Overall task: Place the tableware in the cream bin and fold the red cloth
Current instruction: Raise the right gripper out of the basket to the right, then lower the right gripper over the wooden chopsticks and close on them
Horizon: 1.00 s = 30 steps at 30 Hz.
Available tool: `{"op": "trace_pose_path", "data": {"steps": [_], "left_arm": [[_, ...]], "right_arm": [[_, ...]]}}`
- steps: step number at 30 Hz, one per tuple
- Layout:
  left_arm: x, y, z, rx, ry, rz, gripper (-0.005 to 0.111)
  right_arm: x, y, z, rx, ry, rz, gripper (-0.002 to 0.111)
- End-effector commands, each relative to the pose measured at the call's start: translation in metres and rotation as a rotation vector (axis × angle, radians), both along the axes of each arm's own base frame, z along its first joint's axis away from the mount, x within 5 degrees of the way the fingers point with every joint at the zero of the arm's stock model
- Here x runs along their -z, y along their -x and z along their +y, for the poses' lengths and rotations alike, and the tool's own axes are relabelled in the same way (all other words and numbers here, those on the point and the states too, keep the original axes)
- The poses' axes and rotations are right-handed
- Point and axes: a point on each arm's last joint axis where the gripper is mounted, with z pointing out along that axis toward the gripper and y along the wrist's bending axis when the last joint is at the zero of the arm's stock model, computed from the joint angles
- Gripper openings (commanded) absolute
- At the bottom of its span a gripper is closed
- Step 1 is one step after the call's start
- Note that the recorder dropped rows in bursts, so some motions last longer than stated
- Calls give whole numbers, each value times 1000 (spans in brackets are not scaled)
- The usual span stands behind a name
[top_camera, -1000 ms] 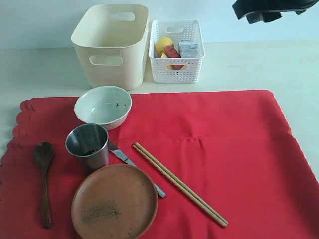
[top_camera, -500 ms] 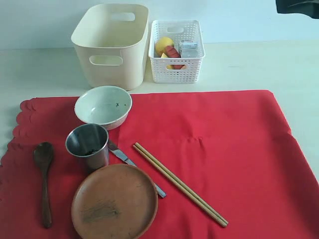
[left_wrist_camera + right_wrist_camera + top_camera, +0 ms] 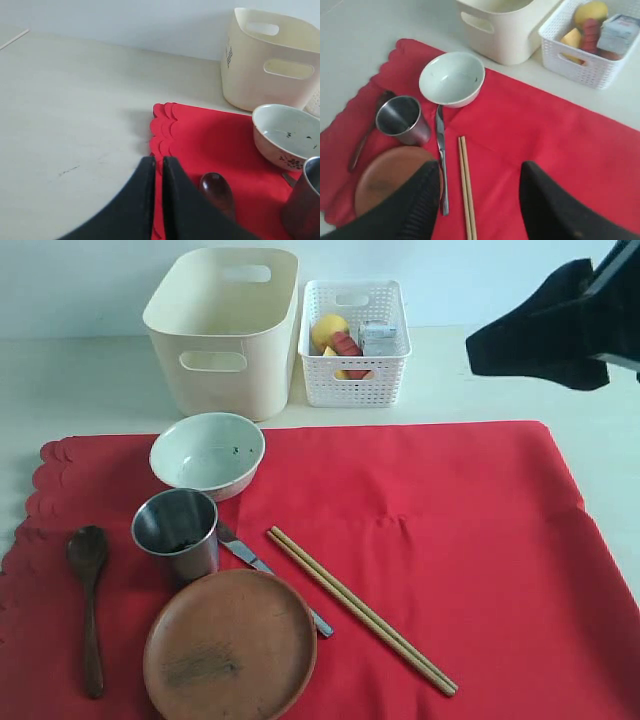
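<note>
Left gripper (image 3: 157,197): its 2 jaws are almost together with only a thin slit between them. It holds nothing. It hangs over the spot where the table (image 3: 80,390) meets the wavy edge of the cloth (image 3: 440,540).
Cloth: red and spread flat on the table. The wavy edge is on the left. A few soft crease lines show near the middle.
Spoon (image 3: 90,610): dark wood. It lies on the cloth near the left edge, with its round end pointing away from the near side.
Cup (image 3: 178,532): shiny steel. It stands upright on the cloth, just right of the spoon.
Bowl (image 3: 207,454): pale and upright. It sits on the cloth behind the cup, close to the cloth's far edge.
Plate (image 3: 230,645): brown and round. It sits on the cloth in front of the cup.
Bin (image 3: 250,385): big and cream. It stands on the bare table behind the bowl. None of the tableware shows in it.
Knife (image 3: 243,551): it lies slanted on the cloth. Part of it is hidden behind the cup and the plate's rim.
Chopsticks (image 3: 360,610): 2 light sticks lie side by side on the cloth, slanted, right of the knife.
Basket (image 3: 355,375): white with little holes. It stands just right of the bin and has food (image 3: 345,343) in it.
Right gripper (image 3: 479,172): its jaws are wide apart and it holds nothing. It is high up at the far right, well apart from the tableware.
</note>
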Motion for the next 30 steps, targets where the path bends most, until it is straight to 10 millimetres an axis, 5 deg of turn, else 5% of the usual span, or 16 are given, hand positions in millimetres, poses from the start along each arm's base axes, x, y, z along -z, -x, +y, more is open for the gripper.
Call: {"op": "trace_pose_path", "data": {"steps": [1,14,30], "left_arm": [[0,0,0,-2,-2,-8,8],[0,0,0,-2,-2,-8,8],[0,0,0,-2,-2,-8,8]], "right_arm": [[12,-4,8,-73,5,43,48],[86,-42,30,-232,176,336,48],[146,-37,80,-308,487,357,48]]}}
